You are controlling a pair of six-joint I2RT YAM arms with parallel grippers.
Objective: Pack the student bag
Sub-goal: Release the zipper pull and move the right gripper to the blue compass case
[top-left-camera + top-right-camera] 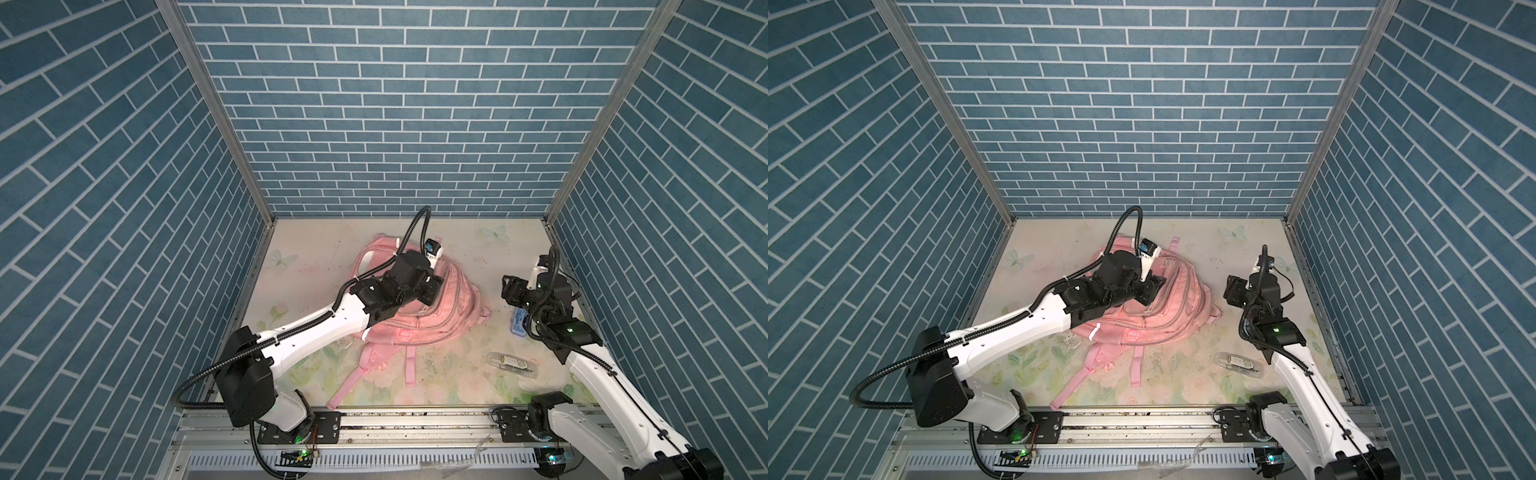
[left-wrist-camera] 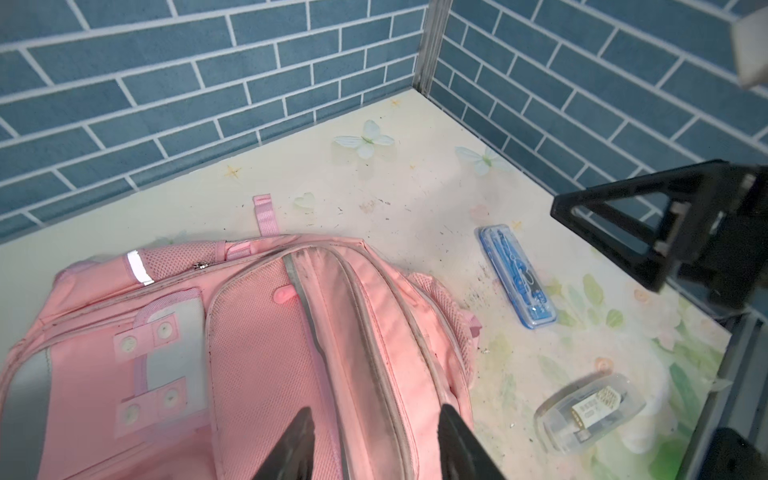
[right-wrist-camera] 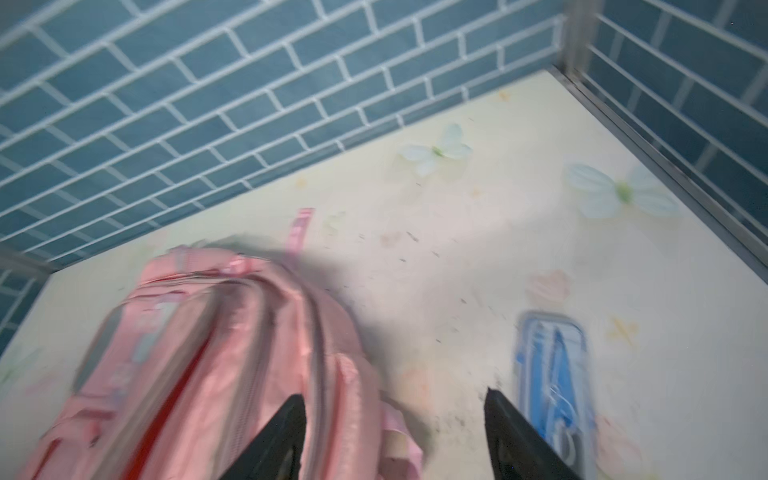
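**A:** While you're stretched out like that, where is the student bag (image 1: 457,301)?

**B:** It lies flat in the middle of the surface (image 1: 457,249), straps trailing toward my bases. My left arm runs on a slant from the front left corner, forearm over the bag's near left part. The wrist is bent, so my left hand (image 1: 434,291) points across the bag toward the right wall.

**A:** Is that hand gripping anything?

**B:** No. In the left wrist view its fingers (image 2: 305,419) stand apart on either side of a grimy zipped ridge of the bag (image 2: 257,353), with nothing pinched. I cannot tell whether the tips touch the fabric.

**A:** And the right arm?

**B:** It climbs from the front right corner along the wall and folds at the elbow. My right hand (image 1: 510,286) is turned left, toward the bag's right edge but apart from it. The right wrist view is blurred, yet the fingers (image 3: 494,399) show spread wide. Bare surface lies between them, the bag (image 3: 208,353) on one side and a blue case (image 3: 555,374) on the other.

**A:** Anything else nearby?

**B:** A clear case (image 1: 512,364) lies nearer the front edge.
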